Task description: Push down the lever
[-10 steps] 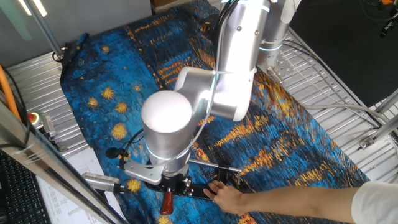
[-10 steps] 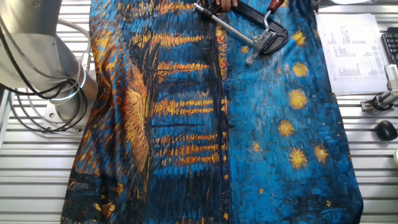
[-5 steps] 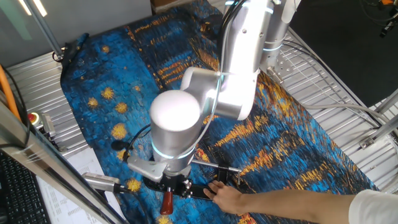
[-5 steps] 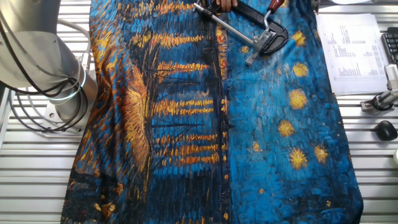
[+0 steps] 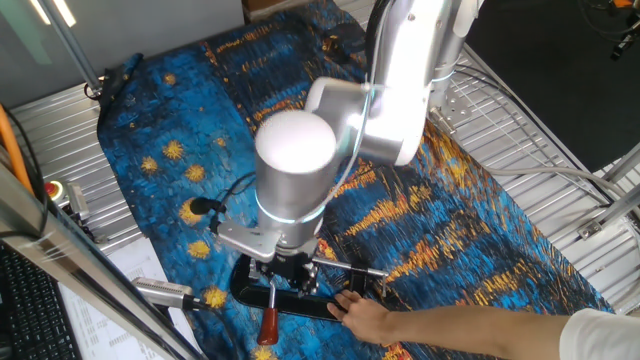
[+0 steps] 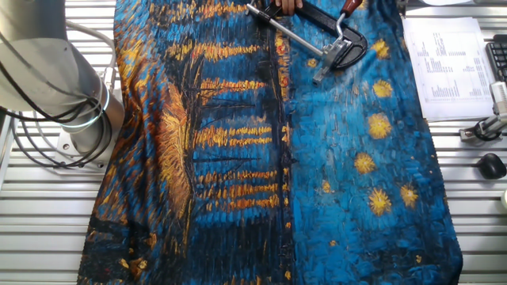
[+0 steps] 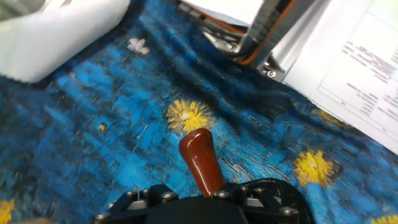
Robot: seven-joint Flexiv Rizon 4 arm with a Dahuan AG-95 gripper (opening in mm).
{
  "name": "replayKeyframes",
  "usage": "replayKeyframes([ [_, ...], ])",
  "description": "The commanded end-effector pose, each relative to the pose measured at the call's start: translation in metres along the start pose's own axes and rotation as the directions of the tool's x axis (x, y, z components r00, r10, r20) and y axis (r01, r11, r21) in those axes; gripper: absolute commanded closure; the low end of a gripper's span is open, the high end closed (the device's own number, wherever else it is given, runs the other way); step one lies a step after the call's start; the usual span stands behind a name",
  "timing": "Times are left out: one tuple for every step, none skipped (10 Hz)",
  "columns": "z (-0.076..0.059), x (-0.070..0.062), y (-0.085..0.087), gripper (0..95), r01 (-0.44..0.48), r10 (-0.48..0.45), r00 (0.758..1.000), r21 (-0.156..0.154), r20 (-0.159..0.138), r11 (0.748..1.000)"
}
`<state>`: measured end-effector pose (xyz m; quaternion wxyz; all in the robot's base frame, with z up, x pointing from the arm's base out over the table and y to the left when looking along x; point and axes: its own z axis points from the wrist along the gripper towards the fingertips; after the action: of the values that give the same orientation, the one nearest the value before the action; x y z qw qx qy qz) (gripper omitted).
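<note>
The lever's reddish-brown knob (image 5: pixel 268 325) points toward the table's front edge, on a thin silver arm (image 6: pixel 342 28) hinged to a silver bracket (image 6: pixel 333 54). The knob also shows in the other fixed view (image 6: pixel 349 6) and in the hand view (image 7: pixel 202 160). My gripper (image 5: pixel 279 289) hangs right over the lever arm, just behind the knob. In the hand view my gripper (image 7: pixel 205 204) shows as one black mass with no gap, and the knob sticks out from under it. I cannot tell whether it touches the lever.
A person's hand (image 5: pixel 366 317) rests on the black clamp frame (image 5: pixel 300 305) to the right of my gripper. The long silver rod (image 6: pixel 281 28) runs across the clamp. Printed papers (image 6: pixel 444 67) and a metal post (image 7: pixel 264 28) lie beyond the cloth edge.
My arm has swung right and back a little, and the gripper has shifted with it, uncovering more of the black clamp frame. The lever and the hand have not moved.
</note>
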<state>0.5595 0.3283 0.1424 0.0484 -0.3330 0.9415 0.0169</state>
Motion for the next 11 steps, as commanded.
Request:
replayKeyframes([
  [0.0016,-0.0097,0.0011,38.0,-0.152,0.152,0.988,0.032,-0.006,0.988],
  [0.0016,-0.0097,0.0011,38.0,-0.247,0.247,0.969,0.034,0.002,0.968],
  [0.0016,-0.0097,0.0011,38.0,-0.317,0.317,0.948,0.037,0.013,0.948],
  [0.0016,-0.0097,0.0011,38.0,-0.362,0.361,0.932,0.041,0.025,0.931],
  [0.0016,-0.0097,0.0011,38.0,-0.398,0.398,0.917,0.042,0.027,0.916],
  [0.0016,-0.0097,0.0011,38.0,-0.416,0.415,0.910,0.046,0.026,0.908],
  [0.0016,-0.0097,0.0011,38.0,-0.419,0.419,0.908,0.045,0.025,0.907],
  [0.0016,-0.0097,0.0011,38.0,-0.405,0.405,0.914,0.051,0.017,0.913],
  [0.0016,-0.0097,0.0011,38.0,-0.395,0.395,0.918,0.056,0.011,0.917],
  [0.0016,-0.0097,0.0011,38.0,-0.393,0.394,0.919,0.056,0.009,0.918],
  [-0.0028,-0.0040,-0.0011,57.0,-0.369,0.370,0.929,0.057,-0.012,0.928],
])
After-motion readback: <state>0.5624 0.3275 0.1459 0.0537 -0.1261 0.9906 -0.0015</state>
